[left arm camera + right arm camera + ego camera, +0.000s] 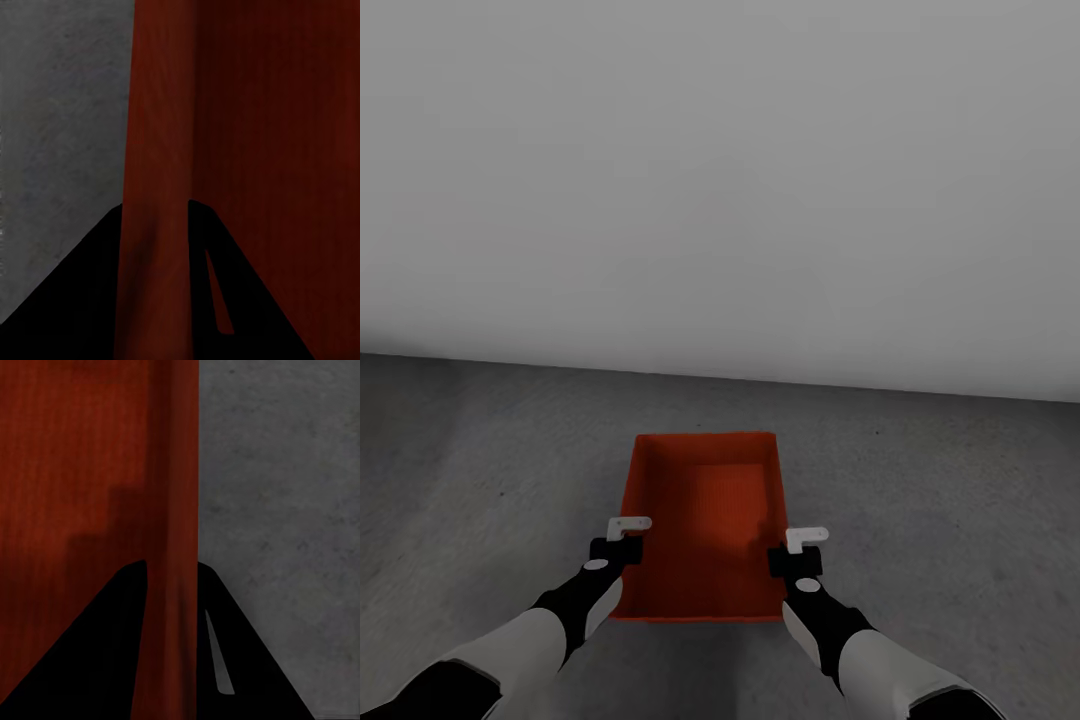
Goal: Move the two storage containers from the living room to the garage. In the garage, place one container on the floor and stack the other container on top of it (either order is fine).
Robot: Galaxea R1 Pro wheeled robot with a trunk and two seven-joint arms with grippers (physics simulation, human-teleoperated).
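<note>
One orange-red open-top storage container [705, 520] is in front of me over the dark grey concrete floor [480, 450] of the garage, its long side pointing at the wall. My left gripper [628, 530] is shut on its left wall about midway along. My right gripper [800, 545] is shut on its right wall opposite. In the left wrist view the thin red wall [161, 112] runs between the dark fingers of the left gripper [157, 210]. The right wrist view shows the same for the right gripper [171, 566] on the container wall [176, 472]. I cannot tell whether the container rests on the floor.
A plain light-grey wall [720, 180] stands straight ahead, meeting the floor a short way beyond the container. Rough concrete floor [277, 510] spreads to both sides of the container.
</note>
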